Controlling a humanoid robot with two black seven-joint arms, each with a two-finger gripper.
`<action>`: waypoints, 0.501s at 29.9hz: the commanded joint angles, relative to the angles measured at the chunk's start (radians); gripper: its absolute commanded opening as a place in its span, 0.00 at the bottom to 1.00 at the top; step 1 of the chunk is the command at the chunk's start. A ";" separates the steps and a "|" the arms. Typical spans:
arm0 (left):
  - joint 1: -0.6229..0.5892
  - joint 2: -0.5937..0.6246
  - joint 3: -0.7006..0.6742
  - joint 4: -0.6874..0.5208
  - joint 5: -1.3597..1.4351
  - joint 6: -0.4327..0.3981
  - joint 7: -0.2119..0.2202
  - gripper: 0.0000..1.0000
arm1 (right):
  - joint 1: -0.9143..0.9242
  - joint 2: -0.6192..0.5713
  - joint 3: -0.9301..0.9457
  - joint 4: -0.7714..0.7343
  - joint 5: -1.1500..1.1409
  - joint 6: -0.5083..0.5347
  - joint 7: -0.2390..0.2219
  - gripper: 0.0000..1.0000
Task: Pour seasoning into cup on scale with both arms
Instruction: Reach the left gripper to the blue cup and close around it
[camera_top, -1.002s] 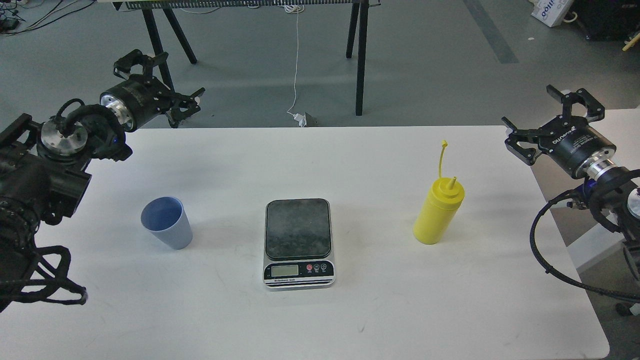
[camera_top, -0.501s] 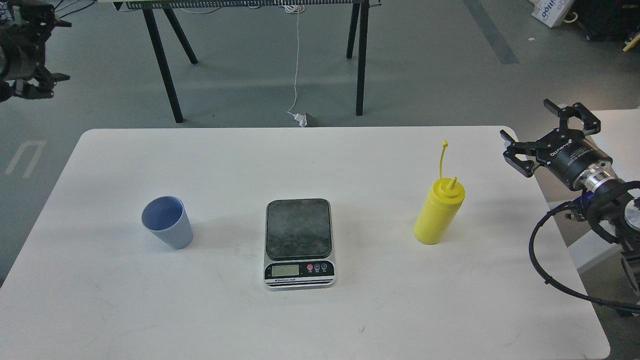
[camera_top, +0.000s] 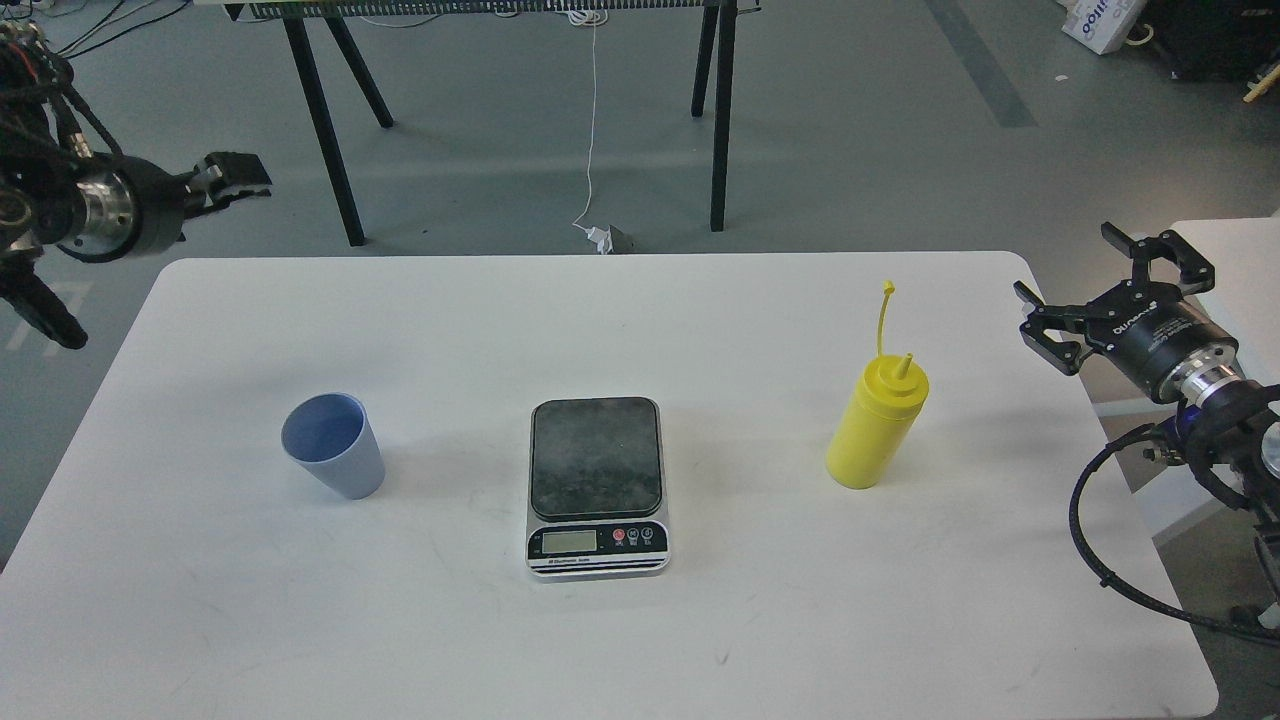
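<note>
The light-blue cup stands upright and empty on the left of the white table. The scale lies at the middle with nothing on its dark platform. The yellow seasoning bottle stands upright to the right, cap strap sticking up. My right gripper is open and empty, off the table's right edge, well right of the bottle. My left gripper hangs beyond the table's far left corner, far from the cup; it is small and dark, its fingers pointing right, but they cannot be told apart.
Black table legs and a white cable stand on the grey floor behind the table. A second white surface lies beyond the right edge, under my right arm.
My left arm left the table's left side, swung up out to the far left, then came back toward the far left corner. My right gripper drifted slightly down and right.
</note>
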 joint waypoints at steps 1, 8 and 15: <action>0.099 0.036 0.000 -0.020 0.000 0.000 0.003 0.99 | -0.014 -0.004 0.003 -0.003 0.000 0.000 0.000 0.99; 0.170 0.056 -0.009 -0.079 0.000 0.000 0.003 0.99 | -0.029 0.002 0.002 -0.003 0.000 0.000 0.001 0.99; 0.248 0.076 -0.009 -0.181 0.000 0.000 0.003 0.99 | -0.043 0.007 0.000 -0.003 0.000 0.000 0.001 0.99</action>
